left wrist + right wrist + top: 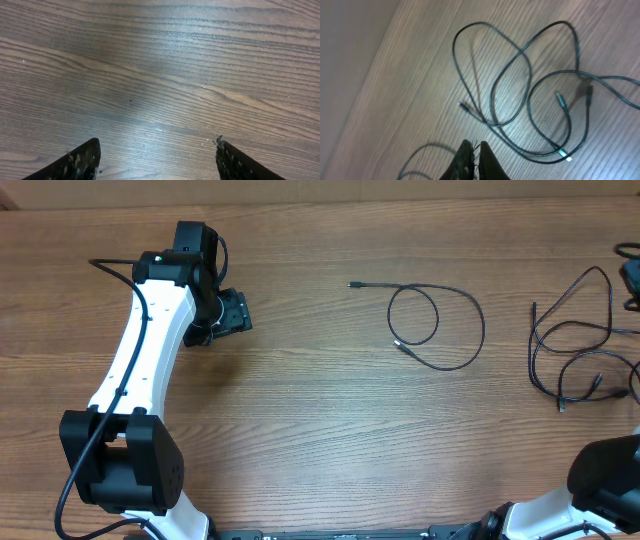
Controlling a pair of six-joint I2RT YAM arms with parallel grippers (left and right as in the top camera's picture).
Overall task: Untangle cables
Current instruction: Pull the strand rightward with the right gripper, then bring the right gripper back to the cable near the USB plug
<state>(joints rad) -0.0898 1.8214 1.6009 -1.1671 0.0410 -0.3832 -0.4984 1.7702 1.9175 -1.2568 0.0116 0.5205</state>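
Note:
A single black cable (483, 325) lies in a loose loop at the table's centre right, apart from the rest. A tangle of thin black cables (608, 310) lies at the far right; it also shows in the right wrist view (492, 100) with small plug ends. My right gripper (476, 146) is shut just short of the tangle, with a blurred black cable strand (422, 150) running from its tips. In the overhead view only a bit of it shows at the right edge (632, 278). My left gripper (235, 310) (157, 145) is open and empty over bare wood, far from all the cables.
The wooden table (300, 400) has its far edge along the top of the overhead view. The left arm's base (120, 460) stands at the front left, the right arm's base (605, 480) at the front right.

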